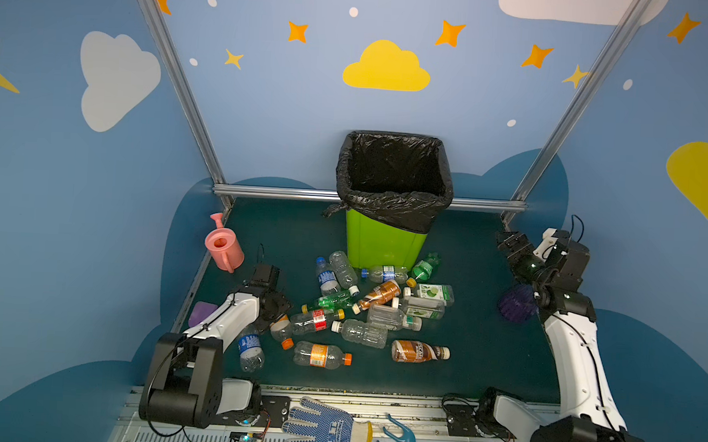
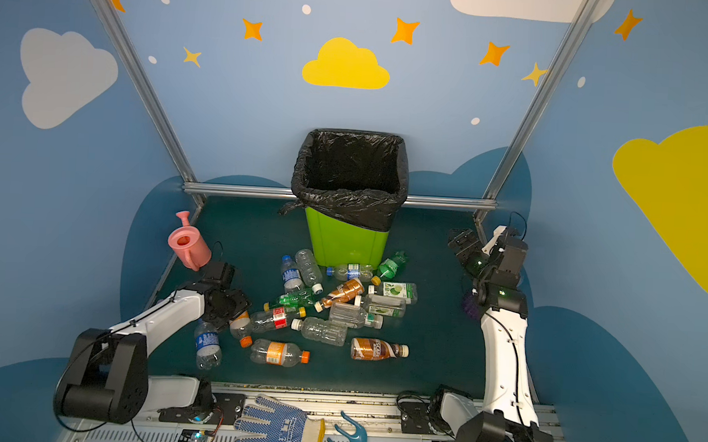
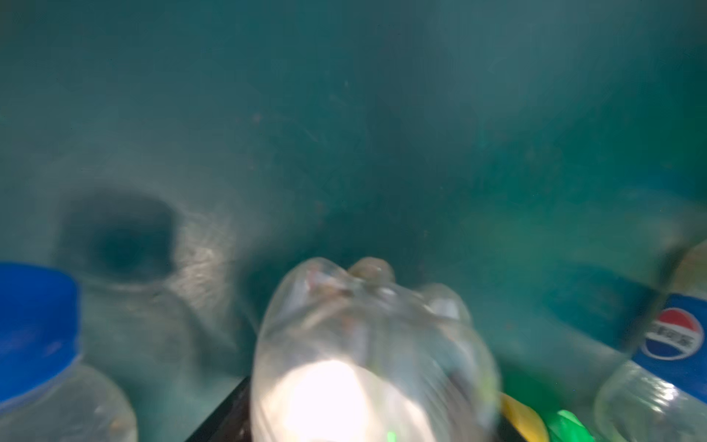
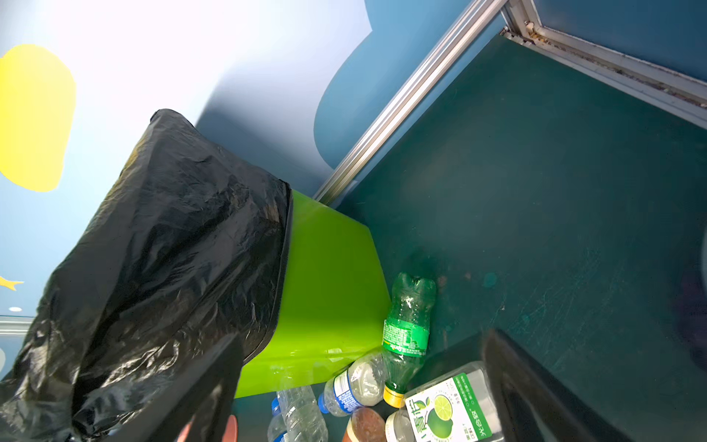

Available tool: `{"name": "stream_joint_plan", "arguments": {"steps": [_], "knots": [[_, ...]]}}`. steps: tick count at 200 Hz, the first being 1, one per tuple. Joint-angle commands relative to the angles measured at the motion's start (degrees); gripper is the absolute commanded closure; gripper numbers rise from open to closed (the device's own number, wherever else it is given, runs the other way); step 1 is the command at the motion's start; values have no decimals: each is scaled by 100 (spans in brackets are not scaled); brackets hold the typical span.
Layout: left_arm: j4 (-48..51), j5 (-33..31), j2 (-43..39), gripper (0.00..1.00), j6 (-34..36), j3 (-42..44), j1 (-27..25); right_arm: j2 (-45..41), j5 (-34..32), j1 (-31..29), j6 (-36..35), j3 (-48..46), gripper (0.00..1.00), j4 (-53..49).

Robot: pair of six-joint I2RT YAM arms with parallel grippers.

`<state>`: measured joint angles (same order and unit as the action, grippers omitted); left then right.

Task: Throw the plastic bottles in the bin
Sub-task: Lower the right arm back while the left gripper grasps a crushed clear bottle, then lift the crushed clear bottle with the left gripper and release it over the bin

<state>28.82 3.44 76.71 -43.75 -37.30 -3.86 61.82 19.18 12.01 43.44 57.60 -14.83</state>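
My left fingers (image 1: 276, 311) sit over the clear orange-capped bottle (image 1: 282, 330) at the pile's left edge on the tabletop (image 1: 483, 341). Whether they grip it, I cannot tell. I should squeeze mid-body, lift straight, then swing to the bin (image 1: 380, 244). My right fingers (image 1: 509, 243) stand apart, empty.

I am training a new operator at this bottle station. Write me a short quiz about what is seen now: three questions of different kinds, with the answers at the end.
1. Fill in: the right tool is ____ and holds nothing.
2. True or false: the bin lies on its side.
3. The brown bottle nearest the front edge lies: A) on the table; B) inside the bin; C) in the right tool.

Key: 1 open. 2 false, it stands upright. 3 A.
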Motion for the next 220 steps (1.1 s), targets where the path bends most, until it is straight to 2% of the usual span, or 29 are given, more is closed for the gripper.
{"name": "stream_joint_plan", "arguments": {"steps": [1,38,74,99,126,160,177,199,209,220], "knots": [[-68,136,98,31,164,-103,23,-100,94,85,134,-82,3,76],[-108,127,52,44,217,-95,25,-118,103,168,212,-127,3,77],[110,-87,-200,45,298,-277,25,-103,129,207,238,-152,4,96],[583,-475,-547,45,448,-760,33,-87,125,287,198,-128,4,126],[840,-951,-1085,45,879,-1714,236,-44,168,575,146,-52,3,107],[163,-1013,-1445,45,1288,-3489,818,-110,559,1158,218,-50,3,93],[-399,-889,-1214,45,1411,-4610,854,-240,688,1398,226,-110,3,71],[-1621,-192,-724,46,1226,-5625,801,-401,881,1624,286,-272,3,37],[-1956,-116,-333,47,1032,-6082,593,-476,957,1696,386,-387,3,72],[-1919,-156,259,47,1136,-6784,128,-559,1029,1722,559,-544,4,187]]}}
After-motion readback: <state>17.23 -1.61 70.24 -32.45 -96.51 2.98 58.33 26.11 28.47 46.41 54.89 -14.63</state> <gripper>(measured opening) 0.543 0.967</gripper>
